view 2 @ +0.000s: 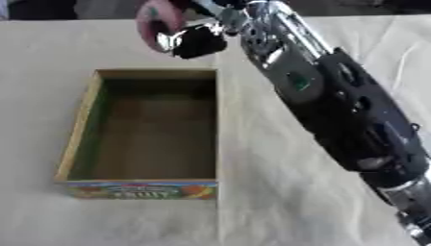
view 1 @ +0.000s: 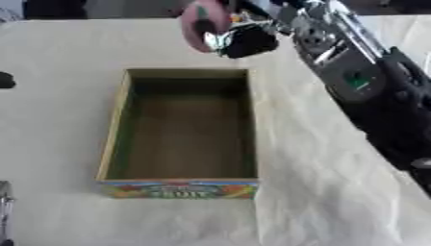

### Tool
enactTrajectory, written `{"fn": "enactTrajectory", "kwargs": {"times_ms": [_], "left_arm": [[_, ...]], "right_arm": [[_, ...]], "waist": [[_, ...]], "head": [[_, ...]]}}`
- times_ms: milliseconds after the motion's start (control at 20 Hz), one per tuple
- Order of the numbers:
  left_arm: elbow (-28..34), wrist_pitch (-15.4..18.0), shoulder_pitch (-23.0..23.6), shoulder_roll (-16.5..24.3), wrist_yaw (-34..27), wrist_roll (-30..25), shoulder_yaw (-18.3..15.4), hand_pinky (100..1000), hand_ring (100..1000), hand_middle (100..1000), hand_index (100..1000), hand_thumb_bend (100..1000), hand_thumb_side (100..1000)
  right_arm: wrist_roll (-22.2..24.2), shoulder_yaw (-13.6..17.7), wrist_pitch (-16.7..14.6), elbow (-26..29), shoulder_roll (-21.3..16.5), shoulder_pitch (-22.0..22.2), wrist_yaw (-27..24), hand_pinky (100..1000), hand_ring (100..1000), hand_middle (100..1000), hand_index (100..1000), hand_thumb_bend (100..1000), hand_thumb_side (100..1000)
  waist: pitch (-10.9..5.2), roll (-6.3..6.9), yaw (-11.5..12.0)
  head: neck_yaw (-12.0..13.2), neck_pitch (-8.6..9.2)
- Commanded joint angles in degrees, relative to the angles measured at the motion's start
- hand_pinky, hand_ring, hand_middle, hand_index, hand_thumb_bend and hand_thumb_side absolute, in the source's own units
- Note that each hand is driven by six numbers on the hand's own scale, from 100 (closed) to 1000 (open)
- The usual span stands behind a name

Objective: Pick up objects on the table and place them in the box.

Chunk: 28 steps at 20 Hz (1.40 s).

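Hand: my right hand (view 1: 248, 41) curls round a pink rounded object (view 1: 205, 24).
Direction: open cardboard box (view 1: 114, 129) lies just nearer me, lengthwise.

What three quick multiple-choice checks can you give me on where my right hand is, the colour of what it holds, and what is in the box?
1. Where is the right hand?
A. Beyond the far end of the box
B. Inside the box, on its floor
C. At the near edge of the table

2. What colour is the object in that hand?
A. Blue
B. Pink
C. Yellow

3. What is the state of the box?
A. Closed with a lid
B. Open and full of objects
C. Open, with nothing visible inside

Answers:
1. A, the hand shows past the box's far wall near the top of both views.
2. B, a rounded pink object sits in the curled fingers.
3. C, only its bare brown floor shows.
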<state>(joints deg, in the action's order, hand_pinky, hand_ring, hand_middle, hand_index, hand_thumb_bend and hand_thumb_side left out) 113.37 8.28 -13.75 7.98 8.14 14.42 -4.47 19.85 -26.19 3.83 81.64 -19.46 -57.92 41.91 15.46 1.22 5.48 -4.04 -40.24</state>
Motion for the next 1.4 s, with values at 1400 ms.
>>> {"fn": "enactTrajectory", "kwargs": {"times_ms": [1400], "left_arm": [[0.94,-0.14,-0.19,0.28,0.17,-0.48,0.10,527,510,551,655,100,798]], "right_arm": [[10.35,-4.13,-11.31,-8.28,2.48,3.49,8.24,615,755,512,631,100,475]], "waist": [[-0.68,-0.30,0.12]], "head": [[0.23,-0.28]]}}
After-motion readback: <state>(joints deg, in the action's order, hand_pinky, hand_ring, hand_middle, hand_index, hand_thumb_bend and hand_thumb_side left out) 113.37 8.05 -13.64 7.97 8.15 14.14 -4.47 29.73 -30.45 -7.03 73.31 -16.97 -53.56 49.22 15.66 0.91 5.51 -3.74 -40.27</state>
